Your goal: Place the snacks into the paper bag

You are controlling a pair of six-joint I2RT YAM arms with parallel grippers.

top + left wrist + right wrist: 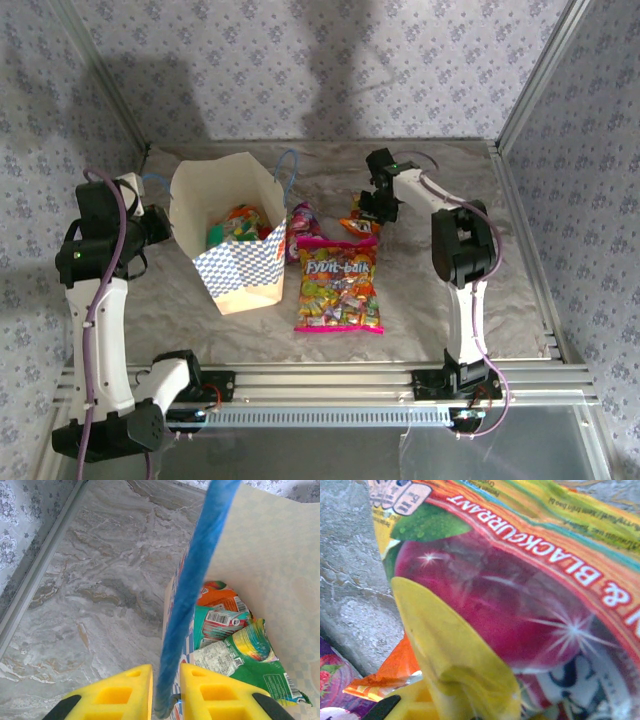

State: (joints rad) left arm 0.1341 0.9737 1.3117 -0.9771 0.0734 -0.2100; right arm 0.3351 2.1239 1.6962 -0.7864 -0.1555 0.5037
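Observation:
The paper bag stands open at the left of the table, with orange, teal and green snacks inside. My left gripper sits at the bag's left side. In the left wrist view it is part open around the bag's blue cord handle, beside the bag's inner wall and the green packet. My right gripper is at the back centre, on a red and yellow packet whose folded yellow edge runs into the jaws. The large pink bag lies flat in the middle.
A purple packet lies between the paper bag and the pink bag. An orange packet lies under the right gripper. The bag's second blue handle sticks up at its far side. Metal frame posts and patterned walls close in the table.

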